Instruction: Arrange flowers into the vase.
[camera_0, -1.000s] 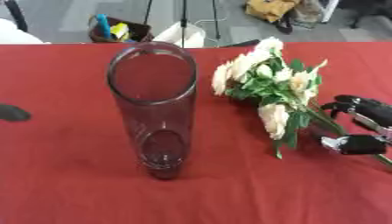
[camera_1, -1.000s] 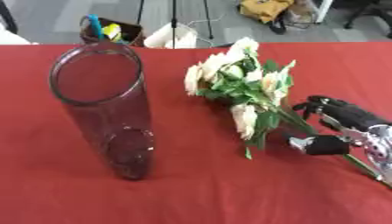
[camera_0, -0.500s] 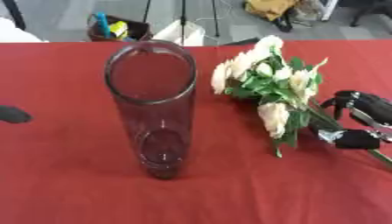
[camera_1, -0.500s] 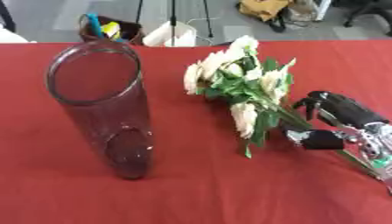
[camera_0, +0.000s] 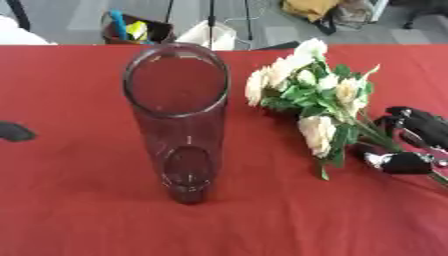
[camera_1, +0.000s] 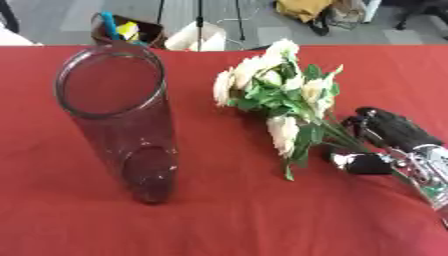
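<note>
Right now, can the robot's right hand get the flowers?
Probably yes. The right hand is already at the stem end of the flowers, which lie flat on the cloth, and nothing stands between them. The vase is off to the left.

We can read no words, numbers or labels anywhere: none on the vase (camera_0: 177, 120), none on the red tablecloth (camera_0: 79, 210), none on the things behind the table.

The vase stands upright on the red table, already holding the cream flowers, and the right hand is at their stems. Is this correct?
Not quite. The vase is empty. The cream flowers lie on the red table beside it, as the right eye view shows. The rest holds: the vase stands upright, and the right hand is at their stems.
</note>
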